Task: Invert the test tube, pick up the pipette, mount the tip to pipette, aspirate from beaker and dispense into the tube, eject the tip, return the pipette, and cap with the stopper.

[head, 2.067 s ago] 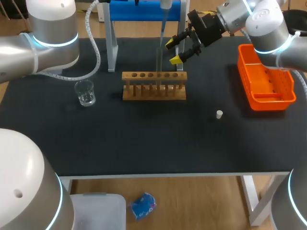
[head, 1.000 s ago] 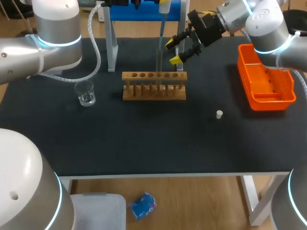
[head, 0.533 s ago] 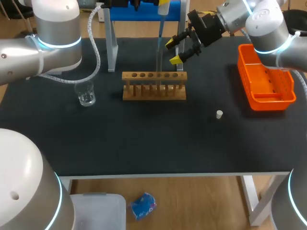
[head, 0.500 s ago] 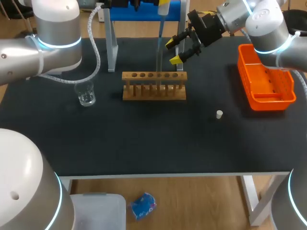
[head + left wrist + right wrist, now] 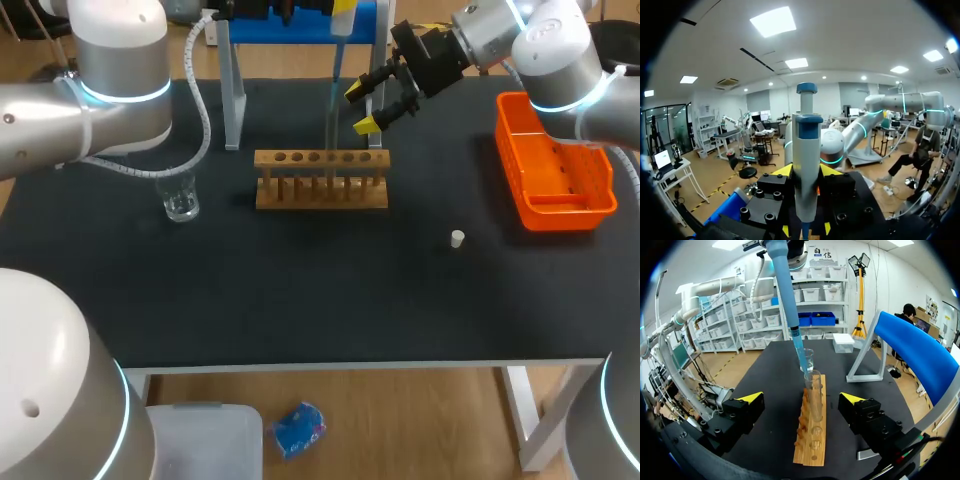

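Left end effector (image 5: pixel 805 172) clamped on the pipette (image 5: pixel 806 145), right end effector (image 5: pixel 802 397) gaping idle, I am centring the tip (image 5: pixel 799 347) over the tube (image 5: pixel 815 392), clear of its wall.

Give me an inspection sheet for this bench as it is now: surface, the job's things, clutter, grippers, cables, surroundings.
Surface: black table, no spill visible.
Job's things: test tube upright in the wooden rack; pipette with its tip at the tube's mouth; beaker left of the rack; stopper on the table right of the rack; blue stand behind the rack.
Clutter: orange tray at the table's right side.
Grippers: left gripper shut on the pipette; right gripper open beside the tube, holding nothing.
Cables: white hose loops from the left arm over the table's back left.
Surroundings: lab with shelving, other robot arms and people; clear box and blue packet on the floor under the table.
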`<action>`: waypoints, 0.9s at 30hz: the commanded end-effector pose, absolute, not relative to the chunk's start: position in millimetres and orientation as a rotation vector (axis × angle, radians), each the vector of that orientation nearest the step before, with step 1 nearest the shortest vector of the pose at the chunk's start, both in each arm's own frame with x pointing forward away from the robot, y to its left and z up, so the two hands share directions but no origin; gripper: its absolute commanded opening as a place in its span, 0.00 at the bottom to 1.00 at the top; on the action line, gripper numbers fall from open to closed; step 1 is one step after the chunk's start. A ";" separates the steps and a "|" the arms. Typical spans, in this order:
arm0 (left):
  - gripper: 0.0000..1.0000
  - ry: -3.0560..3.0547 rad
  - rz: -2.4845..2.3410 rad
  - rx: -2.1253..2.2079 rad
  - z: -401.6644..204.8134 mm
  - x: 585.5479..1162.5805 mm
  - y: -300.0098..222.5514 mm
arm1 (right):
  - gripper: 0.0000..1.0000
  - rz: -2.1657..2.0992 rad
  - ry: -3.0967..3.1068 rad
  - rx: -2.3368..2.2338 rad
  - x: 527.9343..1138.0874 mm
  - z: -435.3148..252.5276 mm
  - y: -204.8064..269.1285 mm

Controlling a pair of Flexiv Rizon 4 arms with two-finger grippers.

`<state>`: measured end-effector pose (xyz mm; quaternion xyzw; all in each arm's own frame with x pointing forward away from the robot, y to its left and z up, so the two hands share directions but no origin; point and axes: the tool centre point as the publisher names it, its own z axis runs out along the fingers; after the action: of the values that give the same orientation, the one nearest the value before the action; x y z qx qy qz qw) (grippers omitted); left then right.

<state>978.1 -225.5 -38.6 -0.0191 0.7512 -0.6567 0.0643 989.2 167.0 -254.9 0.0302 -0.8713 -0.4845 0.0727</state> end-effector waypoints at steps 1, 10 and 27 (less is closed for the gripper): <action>0.00 2.260 -1.993 -0.053 -39.1 979.9 -227.4 | 1.00 -1.448 -2.617 0.093 990.2 -254.2 166.6; 0.00 2.245 -2.009 -0.039 -40.5 982.9 -230.8 | 1.00 -1.448 -2.617 0.093 990.2 -254.2 166.6; 0.00 2.190 -1.993 -0.010 -40.3 988.1 -226.7 | 1.00 -1.448 -2.617 0.093 990.2 -254.2 166.6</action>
<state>989.1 -227.4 -39.5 -0.0030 0.7389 -0.6682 0.0869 989.3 166.9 -254.8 0.0302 -0.8713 -0.4845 0.0727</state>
